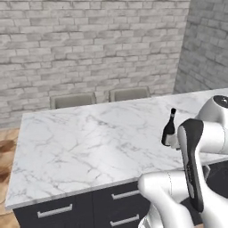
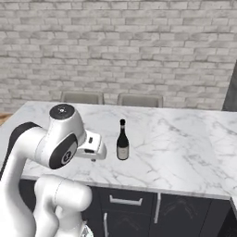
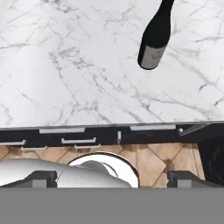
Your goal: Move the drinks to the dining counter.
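Gripper (image 3: 112,177) hangs above the near edge of the dining counter (image 2: 185,152), fingers spread apart, holding nothing; black wine-like bottle (image 2: 122,140) stands upright just right of it, near that edge; bare marble stretches all around.

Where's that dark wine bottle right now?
The dark wine bottle stands upright on the marble dining counter, near its front edge, just right of the robot's hand.
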